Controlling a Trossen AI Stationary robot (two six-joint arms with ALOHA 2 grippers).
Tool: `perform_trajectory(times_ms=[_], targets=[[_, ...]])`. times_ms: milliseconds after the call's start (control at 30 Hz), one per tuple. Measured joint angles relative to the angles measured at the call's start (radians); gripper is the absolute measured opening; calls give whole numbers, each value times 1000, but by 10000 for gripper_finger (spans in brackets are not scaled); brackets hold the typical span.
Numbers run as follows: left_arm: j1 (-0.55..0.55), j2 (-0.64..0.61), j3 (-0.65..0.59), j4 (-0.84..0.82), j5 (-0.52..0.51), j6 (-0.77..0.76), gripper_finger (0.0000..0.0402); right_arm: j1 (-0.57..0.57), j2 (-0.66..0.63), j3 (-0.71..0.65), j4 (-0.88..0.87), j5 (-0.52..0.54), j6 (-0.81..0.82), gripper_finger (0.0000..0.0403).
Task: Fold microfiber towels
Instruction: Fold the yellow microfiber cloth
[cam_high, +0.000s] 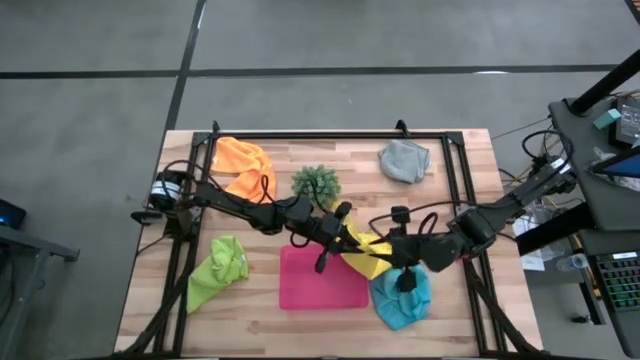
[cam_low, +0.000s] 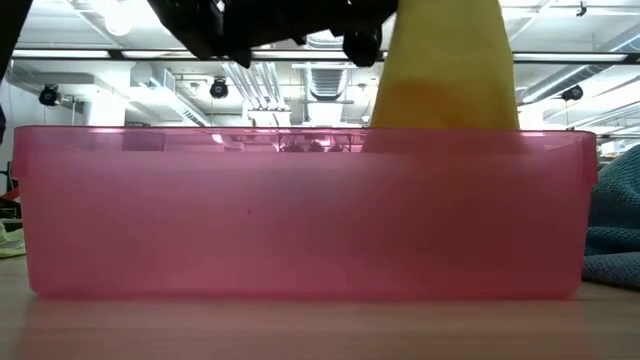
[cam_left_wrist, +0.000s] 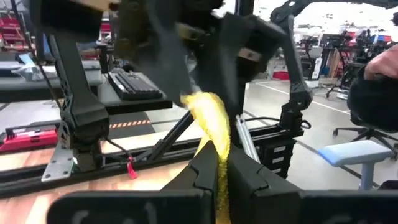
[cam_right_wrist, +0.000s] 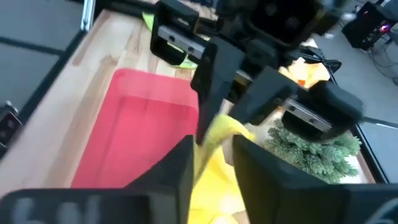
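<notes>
Yellow towel (cam_high: 365, 255) hanging between both arms above counter (cam_high: 450, 170), just right of pink tray (cam_high: 322, 280). Left gripper (cam_left_wrist: 217, 177) clamping its edge. Right gripper (cam_right_wrist: 211, 155) pinching it, fingers looking partly apart. Cloth likely light, limp, sagging; corners offering best hold.

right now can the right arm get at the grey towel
Probably not at once: the right tool is busy at the yellow towel with the left tool. The grey towel lies unobstructed at the far edge.
</notes>
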Motion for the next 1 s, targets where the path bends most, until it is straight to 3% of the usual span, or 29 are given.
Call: perform_trajectory(times_ms=[133,300,500,667,1000], targets=[[0,-58,-20,-42,34,3,1,0,-57,-7,-45,1,68,164],[-15,-172,-79,-208,56,47,0,-2,-101,-68,-54,2,133,205],[-49,-305,-163,-388,59,49,0,-47,-90,-180,-37,33,248,231],[-83,-373,-236,-459,60,39,0,-112,-71,-299,103,43,251,243],[-106,-392,-303,-460,58,17,0,-302,-21,-477,397,-192,163,237]])
